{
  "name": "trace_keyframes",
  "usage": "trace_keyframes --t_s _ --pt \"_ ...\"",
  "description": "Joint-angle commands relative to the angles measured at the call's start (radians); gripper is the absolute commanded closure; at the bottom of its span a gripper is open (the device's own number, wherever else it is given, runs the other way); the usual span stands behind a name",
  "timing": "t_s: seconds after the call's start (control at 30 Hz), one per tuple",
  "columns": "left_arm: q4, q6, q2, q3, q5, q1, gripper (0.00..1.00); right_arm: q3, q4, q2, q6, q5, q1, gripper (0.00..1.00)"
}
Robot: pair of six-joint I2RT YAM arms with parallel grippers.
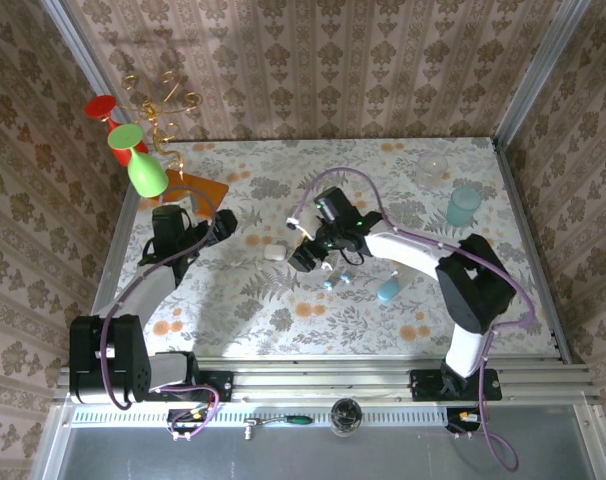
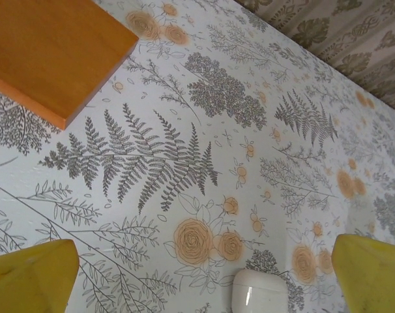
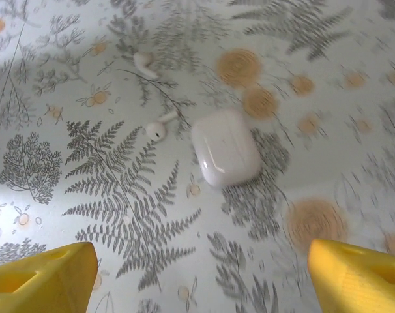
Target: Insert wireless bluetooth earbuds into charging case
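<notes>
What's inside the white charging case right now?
The charging case lies with its lid shut, so its inside is hidden. Two earbuds lie loose outside, beside it.

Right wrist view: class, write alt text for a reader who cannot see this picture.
A closed white charging case lies on a floral tablecloth, with one white earbud just beside it and a second earbud farther off. The right claw hangs open, its yellow fingertips at the bottom corners.
</notes>
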Motion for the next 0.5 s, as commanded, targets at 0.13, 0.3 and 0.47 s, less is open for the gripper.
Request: trace_keyframes --t_s 0.13,0.3,0.47 --pt "-0.034 -0.063 -0.016 -0.033 0.06 0.034 0.0 0.209 -0.119 0.213 -0.212 0.047 0.029 0.16" --pt "-0.036 -0.048 -0.028 -0.046 0.069 0.044 0.0 0.355 -0.236 0.325 -0.268 0.105 0.039 0.18" --pt "-0.032 -0.051 -0.03 -0.055 0.088 0.063 0.0 0.452 -0.325 0.398 -0.315 0.129 0.054 0.2"
